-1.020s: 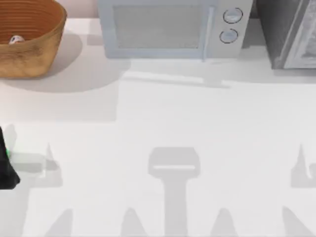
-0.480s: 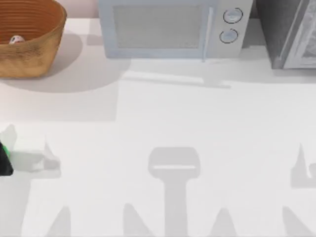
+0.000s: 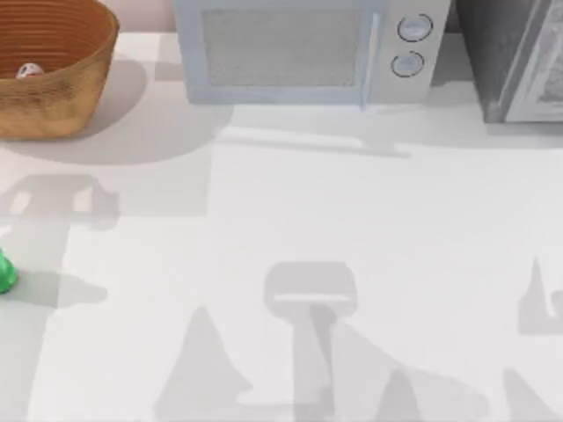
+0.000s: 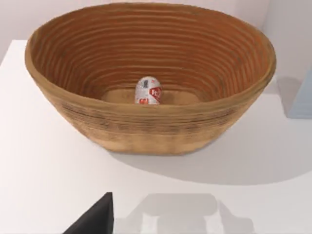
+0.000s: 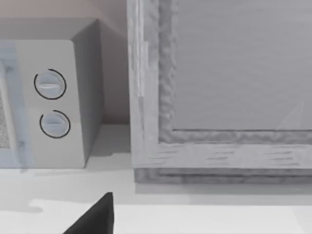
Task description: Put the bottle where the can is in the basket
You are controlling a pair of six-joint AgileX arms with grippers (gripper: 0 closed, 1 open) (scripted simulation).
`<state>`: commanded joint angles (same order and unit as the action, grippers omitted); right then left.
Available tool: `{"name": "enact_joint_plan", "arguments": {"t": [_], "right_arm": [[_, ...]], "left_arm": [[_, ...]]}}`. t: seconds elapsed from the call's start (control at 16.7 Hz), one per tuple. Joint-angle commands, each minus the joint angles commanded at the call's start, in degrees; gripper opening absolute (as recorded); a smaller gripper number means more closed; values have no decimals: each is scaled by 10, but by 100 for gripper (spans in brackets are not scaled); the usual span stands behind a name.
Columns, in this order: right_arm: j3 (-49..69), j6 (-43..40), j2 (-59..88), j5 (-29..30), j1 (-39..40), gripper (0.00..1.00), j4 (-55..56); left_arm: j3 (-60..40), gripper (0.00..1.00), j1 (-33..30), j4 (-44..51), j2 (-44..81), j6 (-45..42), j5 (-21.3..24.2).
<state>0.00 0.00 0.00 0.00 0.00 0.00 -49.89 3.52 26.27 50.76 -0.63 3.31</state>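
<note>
- Bottle (image 3: 4, 271): a green sliver cut off by the table's left edge, well apart from the basket (image 3: 62, 97).
- Can (image 4: 148, 91) stands inside the basket, partly hidden by its rim.
- Whether either gripper's fingers are apart or together cannot be told.

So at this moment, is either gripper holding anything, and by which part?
Neither gripper is holding anything. The bottle stands at the table's left edge and the can sits in the basket, with nothing visibly gripping either.
</note>
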Motion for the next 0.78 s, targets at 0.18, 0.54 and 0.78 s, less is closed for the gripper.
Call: {"name": "enact_joint_plan", "arguments": {"t": [0.18, 0.54, 0.78], "right_arm": [[0, 0, 0, 0, 0, 100, 0], [0, 0, 0, 0, 0, 100, 0], [0, 0, 0, 0, 0, 100, 0]], "left_arm": [[-178, 100, 6, 80, 168, -7, 16], [-539, 100, 19, 244, 518, -26, 48], [-753, 100, 28, 345, 731, -40, 64]]}}
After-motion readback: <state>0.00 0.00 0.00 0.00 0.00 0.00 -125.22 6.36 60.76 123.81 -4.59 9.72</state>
